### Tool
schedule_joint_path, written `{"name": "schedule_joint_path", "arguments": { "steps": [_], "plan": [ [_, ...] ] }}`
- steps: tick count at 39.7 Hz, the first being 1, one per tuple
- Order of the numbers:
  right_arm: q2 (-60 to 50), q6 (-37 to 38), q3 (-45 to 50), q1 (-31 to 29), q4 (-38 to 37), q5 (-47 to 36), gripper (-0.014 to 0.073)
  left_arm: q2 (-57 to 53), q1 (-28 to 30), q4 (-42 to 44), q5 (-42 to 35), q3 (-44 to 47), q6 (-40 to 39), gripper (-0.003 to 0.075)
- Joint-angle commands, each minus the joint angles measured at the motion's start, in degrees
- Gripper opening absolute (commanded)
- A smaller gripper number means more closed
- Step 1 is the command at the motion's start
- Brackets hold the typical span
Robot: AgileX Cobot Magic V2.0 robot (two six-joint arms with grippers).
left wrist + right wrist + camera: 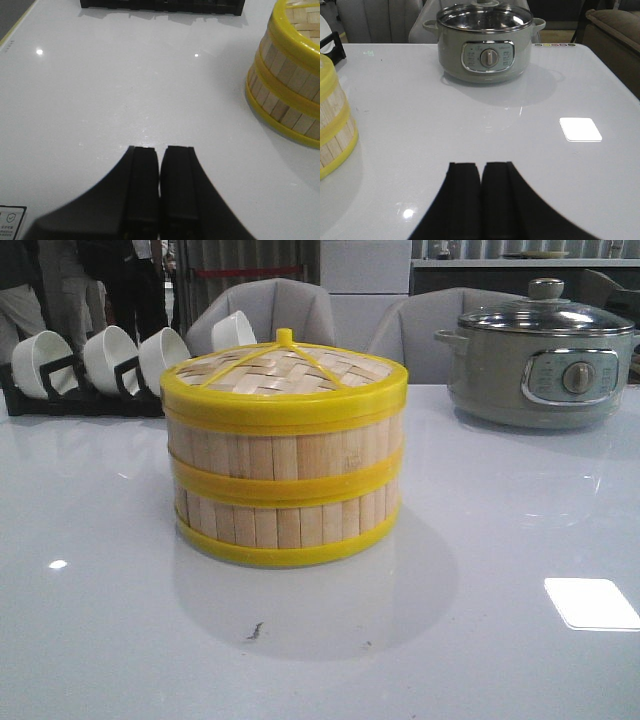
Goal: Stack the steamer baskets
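Two steamer baskets (pixel 285 480) of pale bamboo slats with yellow rims stand stacked one on the other at the table's middle, topped by a woven lid (pixel 285 368) with a yellow knob. The stack also shows in the left wrist view (pixel 290 90) and in the right wrist view (pixel 332 125). My left gripper (pixel 160 148) is shut and empty, low over the white table, apart from the stack. My right gripper (pixel 481 164) is shut and empty, also apart from the stack. Neither gripper shows in the front view.
A grey-green electric pot (pixel 540 360) with glass lid stands at the back right; it also shows in the right wrist view (pixel 487 42). A black rack (pixel 75 390) with white bowls (pixel 110 355) stands at the back left. Grey chairs (pixel 270 310) stand behind the table.
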Motion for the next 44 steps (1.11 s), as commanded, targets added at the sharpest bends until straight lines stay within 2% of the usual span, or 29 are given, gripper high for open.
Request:
{"name": "schedule_joint_path", "arguments": {
  "steps": [1, 28, 36, 44],
  "plan": [
    [0.5, -0.3, -1.7, -0.3, -0.4, -5.2, 0.007, 0.1, -0.4, 0.0, -4.5, -1.6, -0.3, 0.0085],
    [0.5, -0.3, -1.7, -0.3, -0.4, -5.2, 0.007, 0.1, -0.4, 0.0, -4.5, -1.6, -0.3, 0.0085],
    [0.5, -0.3, -1.7, -0.3, -0.4, -5.2, 0.007, 0.1, -0.4, 3.6, -4.5, -1.6, -0.3, 0.0085],
    [0.5, -0.3, -1.7, -0.3, -0.4, -5.2, 0.007, -2.1, -0.4, 5.7, -13.1, -1.6, -0.3, 0.0085]
  ]
}}
